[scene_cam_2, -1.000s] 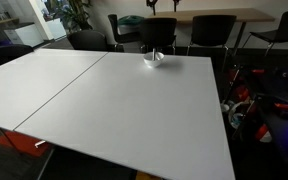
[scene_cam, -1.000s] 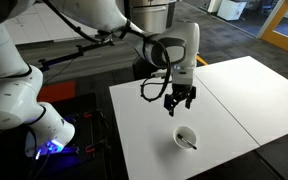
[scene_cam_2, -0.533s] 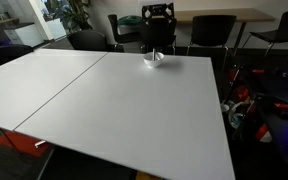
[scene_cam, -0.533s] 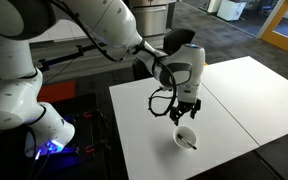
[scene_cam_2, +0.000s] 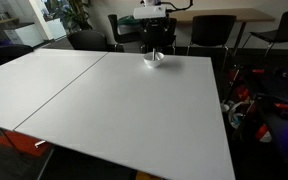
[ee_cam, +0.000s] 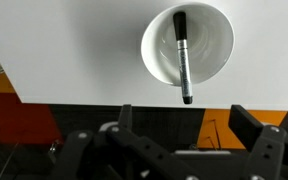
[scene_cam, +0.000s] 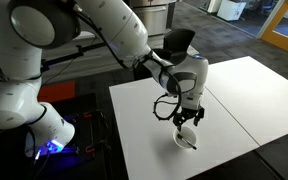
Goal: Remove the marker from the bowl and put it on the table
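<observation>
Overhead, tool with fingers wide apart, half cropped; marker inside bowl.

Bowl contents visible as a dark marker in exterior view.

Gripper hangs just above the small white bowl. Dark marker lies in the bowl. Bowl stands on the white table, near its front edge.
</observation>
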`<state>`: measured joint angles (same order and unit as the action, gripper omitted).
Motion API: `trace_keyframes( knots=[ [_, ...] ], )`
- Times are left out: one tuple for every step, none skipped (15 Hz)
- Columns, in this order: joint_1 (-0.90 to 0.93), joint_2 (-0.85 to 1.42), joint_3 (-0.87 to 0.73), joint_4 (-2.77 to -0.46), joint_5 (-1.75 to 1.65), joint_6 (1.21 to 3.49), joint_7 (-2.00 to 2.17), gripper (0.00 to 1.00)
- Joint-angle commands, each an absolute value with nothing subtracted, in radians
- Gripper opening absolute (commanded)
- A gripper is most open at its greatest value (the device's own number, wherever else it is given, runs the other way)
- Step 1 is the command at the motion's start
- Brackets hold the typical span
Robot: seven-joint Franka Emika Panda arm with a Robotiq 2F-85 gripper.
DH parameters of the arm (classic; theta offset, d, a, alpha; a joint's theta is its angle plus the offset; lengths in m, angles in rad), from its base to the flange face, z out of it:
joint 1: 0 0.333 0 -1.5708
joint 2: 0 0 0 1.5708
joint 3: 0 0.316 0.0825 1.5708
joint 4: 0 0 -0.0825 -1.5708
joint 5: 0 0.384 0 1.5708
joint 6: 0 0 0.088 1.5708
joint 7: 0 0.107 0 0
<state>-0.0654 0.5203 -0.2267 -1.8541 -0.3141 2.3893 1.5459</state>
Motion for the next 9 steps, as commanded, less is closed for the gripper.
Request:
trace_keyframes(
  knots=[
    [-0.044, 0.596, -0.257, -1.783, -0.285, 2.382, 1.576, 0.97],
    [-0.045, 0.612, -0.258, -1.773, -0.280, 2.377, 1.576, 0.95],
    [-0.047, 0.630, -0.261, -1.764, -0.274, 2.379, 1.574, 0.94],
    [-0.048, 0.644, -0.262, -1.758, -0.265, 2.377, 1.571, 0.90],
    [-0.048, 0.658, -0.265, -1.751, -0.257, 2.377, 1.569, 0.90],
    [-0.048, 0.672, -0.267, -1.744, -0.250, 2.375, 1.567, 0.84],
    [-0.047, 0.687, -0.271, -1.738, -0.247, 2.376, 1.569, 0.84],
    [-0.046, 0.699, -0.273, -1.731, -0.242, 2.374, 1.566, 0.81],
    [-0.046, 0.714, -0.277, -1.721, -0.239, 2.375, 1.568, 0.79]
  ],
)
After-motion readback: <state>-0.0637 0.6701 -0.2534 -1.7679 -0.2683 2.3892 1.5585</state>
